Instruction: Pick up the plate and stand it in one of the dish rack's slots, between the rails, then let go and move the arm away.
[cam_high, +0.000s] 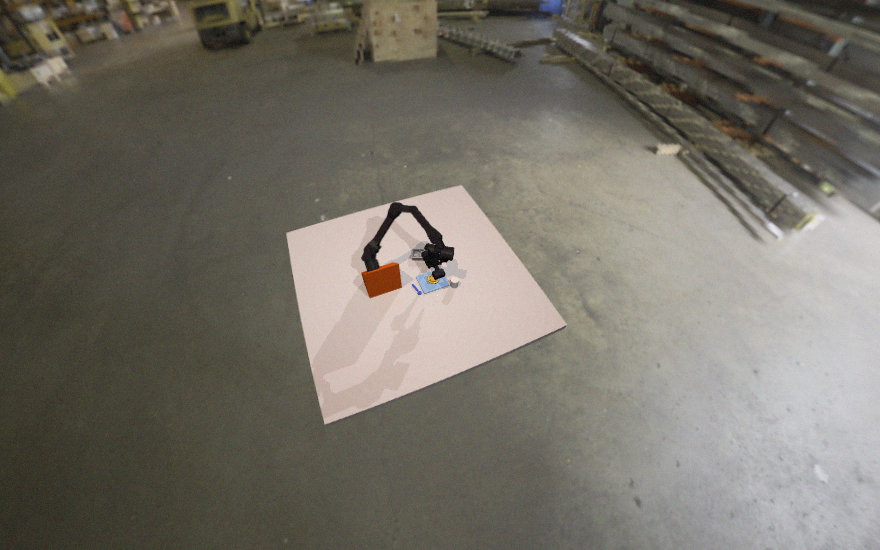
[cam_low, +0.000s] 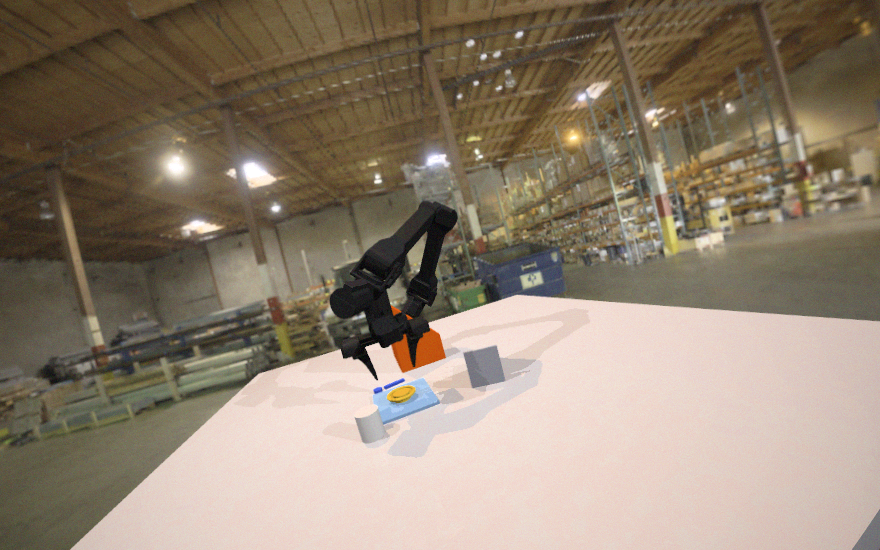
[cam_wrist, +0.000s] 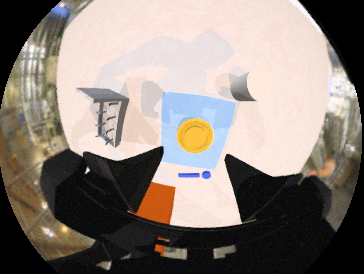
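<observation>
A round yellow plate (cam_high: 432, 279) (cam_low: 401, 393) (cam_wrist: 195, 135) lies flat on a light blue board (cam_low: 425, 400) (cam_wrist: 174, 105). The grey dish rack (cam_high: 417, 254) (cam_low: 484, 367) (cam_wrist: 121, 122) stands on the table to one side of the board, at the left in the wrist view. Its rails and slots show in the wrist view, and no plate is in them. My gripper (cam_low: 395, 372) (cam_wrist: 195, 153) is open and empty. It points down above the plate and the board, with its fingers well apart. In the top view the arm hides the fingers and part of the rack.
A grey-white cylinder (cam_high: 454, 283) (cam_low: 370, 425) (cam_wrist: 242, 88) stands close beside the board. A blue spoon-like thing (cam_high: 415, 287) (cam_low: 393, 383) (cam_wrist: 189, 175) lies along the board's opposite side. An upright orange block (cam_high: 382, 280) (cam_low: 426, 350) (cam_wrist: 157, 204) stands near the arm's base.
</observation>
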